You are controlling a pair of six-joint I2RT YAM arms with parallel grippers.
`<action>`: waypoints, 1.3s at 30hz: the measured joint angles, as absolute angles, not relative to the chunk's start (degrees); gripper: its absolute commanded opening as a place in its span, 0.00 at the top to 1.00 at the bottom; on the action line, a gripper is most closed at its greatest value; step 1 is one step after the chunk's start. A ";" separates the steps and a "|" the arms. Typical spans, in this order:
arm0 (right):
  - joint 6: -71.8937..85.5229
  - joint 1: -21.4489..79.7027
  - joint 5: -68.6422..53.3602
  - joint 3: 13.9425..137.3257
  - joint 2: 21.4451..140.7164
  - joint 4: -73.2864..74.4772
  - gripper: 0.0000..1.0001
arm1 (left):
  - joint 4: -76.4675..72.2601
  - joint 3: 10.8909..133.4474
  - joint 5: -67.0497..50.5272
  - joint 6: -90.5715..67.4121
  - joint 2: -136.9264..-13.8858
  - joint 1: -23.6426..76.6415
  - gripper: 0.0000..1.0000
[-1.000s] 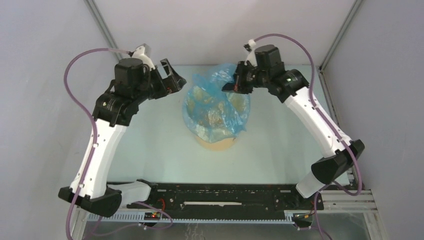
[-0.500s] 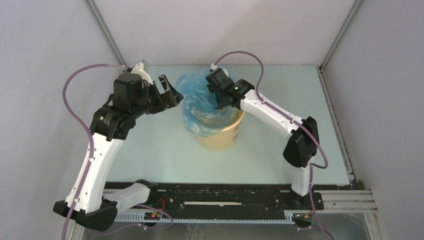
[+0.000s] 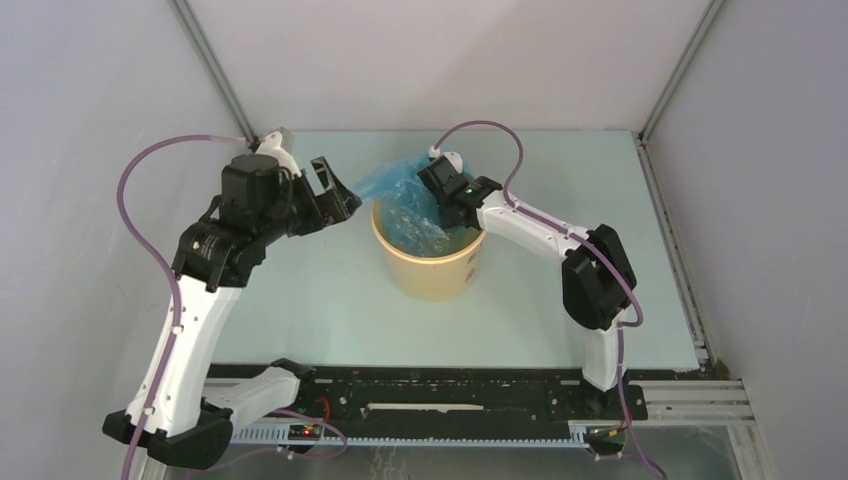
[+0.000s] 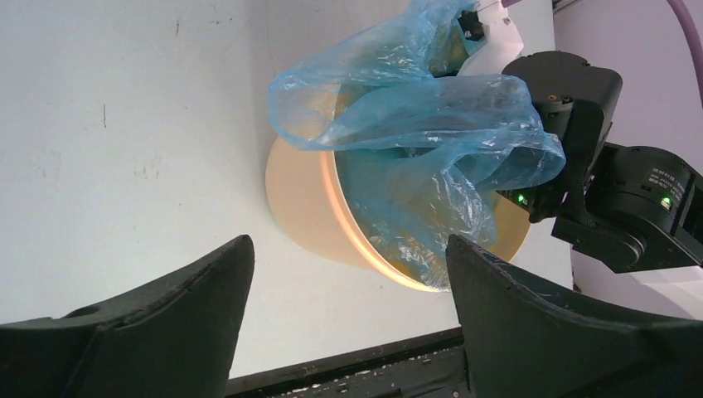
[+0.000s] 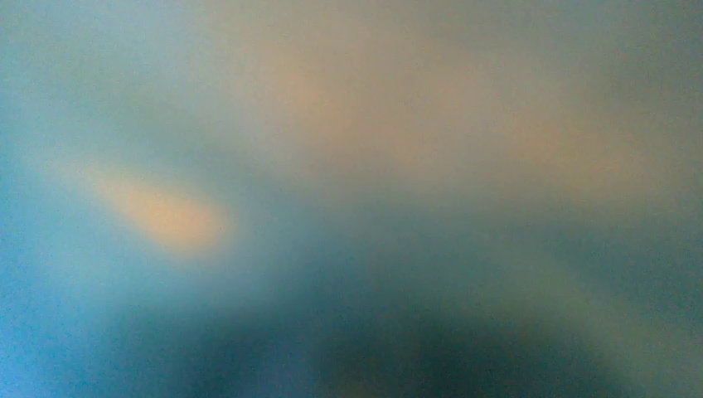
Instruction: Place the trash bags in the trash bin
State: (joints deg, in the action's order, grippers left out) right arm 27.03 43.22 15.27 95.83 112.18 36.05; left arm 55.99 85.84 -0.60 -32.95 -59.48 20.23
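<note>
Robotics lab test cell, not home/shop. Evidence: 2 white/black arms, left + right, bolted to a black base rail at near edge, w/ exposed wiring below it. Pale tabletop boxed in by plain grey panels on 3 sides, alu frame posts at back corners. Cam on each wrist = data-collection rig.

The bag is light blue, see-through and glossy. The bucket is pale yellow-tan, and its rim glows a warmer orange. The table is pale greenish white. The left arm and the right arm are white with black joints. Their cables are purple. A small green light shines on the right arm.
</note>
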 measured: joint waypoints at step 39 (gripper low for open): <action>27.40 38.57 -9.15 94.54 100.18 29.63 1.00 | 30.72 69.60 -23.88 -55.64 -73.30 6.44 1.00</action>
State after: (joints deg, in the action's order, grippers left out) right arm 27.40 38.57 -9.15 94.54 100.18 29.63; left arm 30.72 69.60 -23.88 -55.64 -73.30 6.44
